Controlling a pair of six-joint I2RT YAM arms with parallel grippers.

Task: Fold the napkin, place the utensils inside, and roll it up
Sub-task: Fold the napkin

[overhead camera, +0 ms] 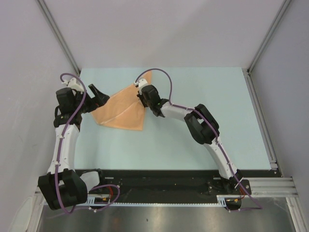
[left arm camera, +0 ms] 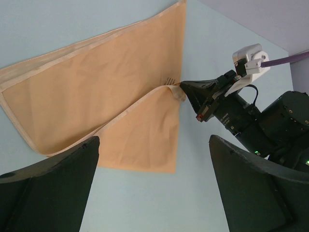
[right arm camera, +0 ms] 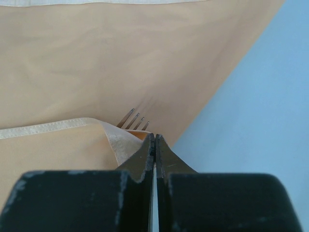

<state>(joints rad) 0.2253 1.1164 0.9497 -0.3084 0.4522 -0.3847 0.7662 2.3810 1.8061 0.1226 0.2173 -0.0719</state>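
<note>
The peach-tan napkin [overhead camera: 123, 112] lies partly folded on the pale blue table, at the back left. My right gripper [overhead camera: 144, 95] is shut on its hemmed edge and holds that flap raised over the lower layer; the left wrist view shows this pinch [left arm camera: 186, 93]. In the right wrist view the jaws [right arm camera: 154, 140] are closed on the hem, and the silver fork's tines [right arm camera: 134, 121] stick out from under the lifted napkin [right arm camera: 120, 63]. The fork's handle is hidden. My left gripper [overhead camera: 99, 98] is open and empty at the napkin's left edge [left arm camera: 96, 92], above the table.
The pale blue table [overhead camera: 203, 130] runs right and forward of the napkin. Grey walls and metal frame posts [overhead camera: 58, 34] enclose the back and sides. A black rail [overhead camera: 159, 181] carries the arm bases along the near edge.
</note>
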